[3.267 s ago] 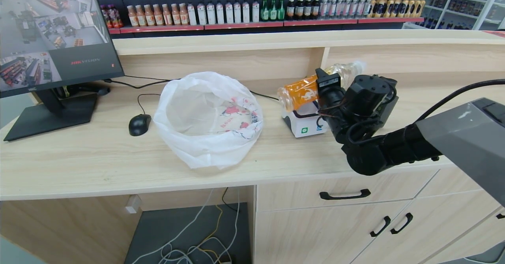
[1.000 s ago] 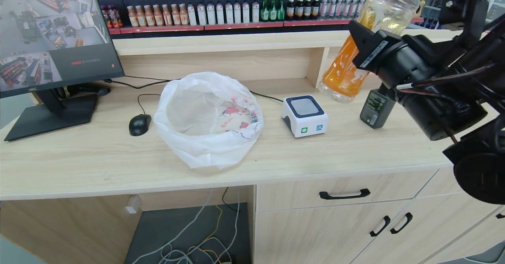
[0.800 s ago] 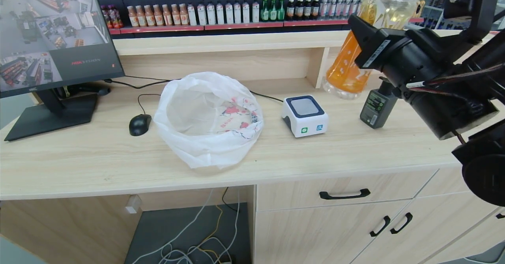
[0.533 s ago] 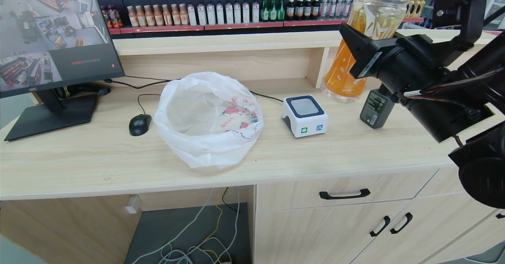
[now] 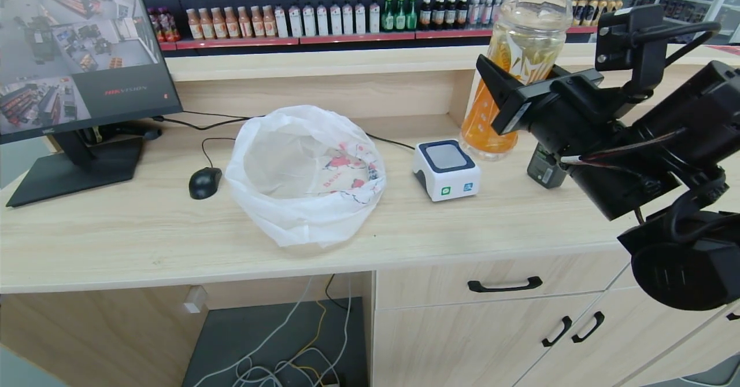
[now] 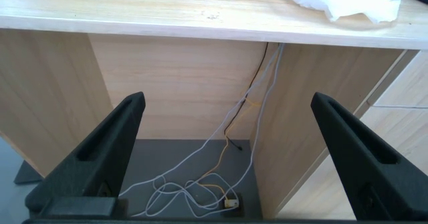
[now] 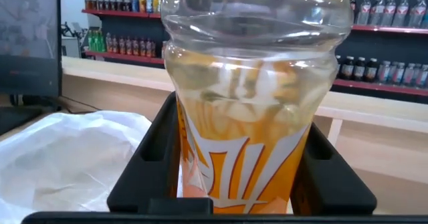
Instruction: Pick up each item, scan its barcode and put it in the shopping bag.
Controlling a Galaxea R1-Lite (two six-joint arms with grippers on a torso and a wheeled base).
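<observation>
- The right tool is clamped around a clear plastic bottle with an orange label, one finger on each side of the label. The bottle's upright with its neck up.
- The bottle's bottom hangs above the far right of the light wood desk. It's not touching the wood.
- Just left of the bottle is a small white box scanner with a dark-framed top window, so it sits between the bottle and the bag.
- The white plastic shopping bag is mid-desk, crumpled, with its mouth open upward and some red print on its side.
- A dark handheld device stands just right of the bottle, partly hidden behind the right arm.
- A black mouse lies left of the bag, and a black monitor is at the far left.
- The left tool has its fingers spread wide with nothing in them. It's just in front of the desk edge, with loose cables on the floor beyond.
</observation>
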